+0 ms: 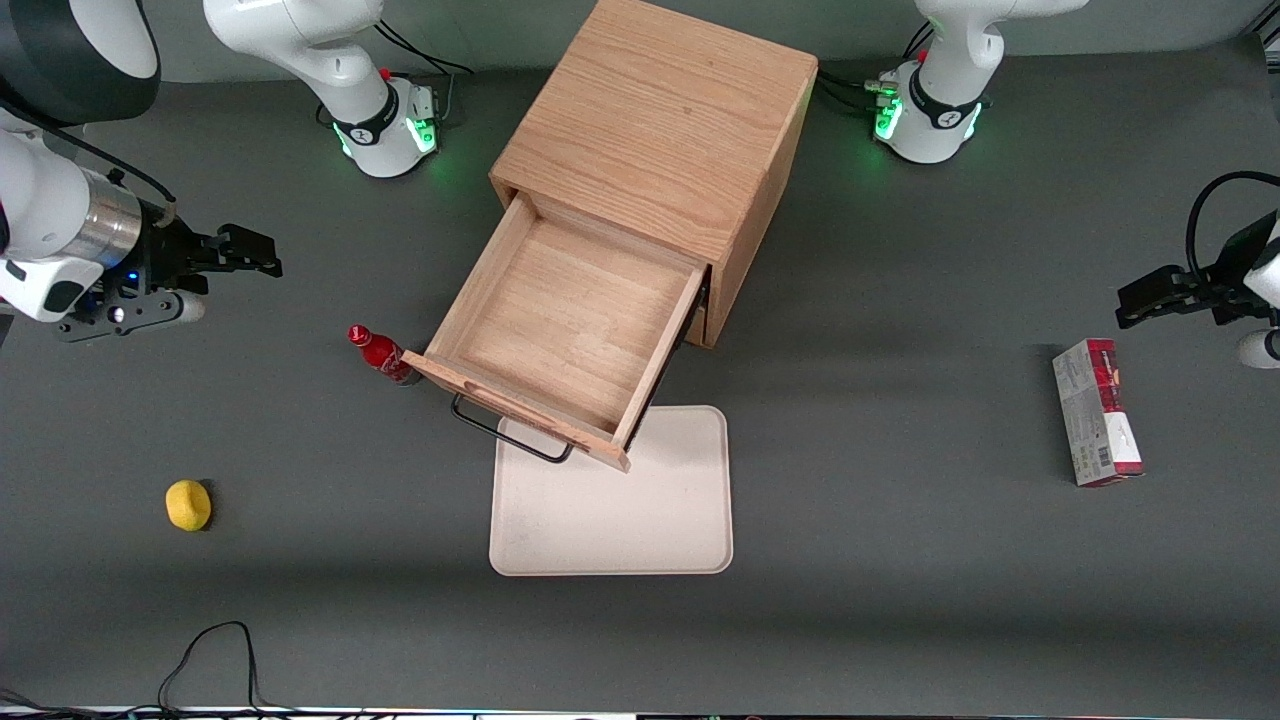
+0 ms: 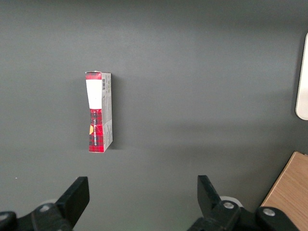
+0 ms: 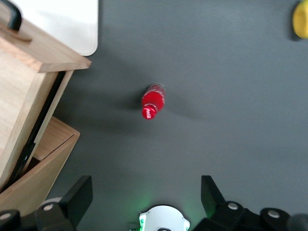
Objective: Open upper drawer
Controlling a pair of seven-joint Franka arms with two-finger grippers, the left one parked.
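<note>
Oak-grained and pulled far out of the cabinet point(image 1: 665, 130), upper drawer point(image 1: 570, 320) now showing a bare wooden floor, nothing inside. Front panel with long black wire handle point(image 1: 505, 432) overhanging the edge of a pale cream tray point(image 1: 640, 510) lying on the dark grey table point(image 1: 900, 600), nearer the front camera than the cabinet. No glimpse of the lower drawer's front from above, hidden beneath the extended one. Standing just beside the drawer's front corner, on the working arm's side: a small red bottle point(image 1: 380, 355), upright and apparently apart from the wood, though very near. Farther toward the working arm's end, and nearer the front camera, a yellow lemon point(image 1: 188, 504); toward the parked arm's end, a red-and-white carton point(image 1: 1097, 412) lying flat. Hanging well apart from the drawer at the working arm's end of the table, the gripper point(image 1: 262, 255), fingers spread wide in the wrist view and clasping nothing, pointing nearly straight down, with the bottle between it and the drawer. Judged from this layout: opening essentially done, drawer near full travel, handle released, little or nothing left beyond perhaps parking the arm.
</note>
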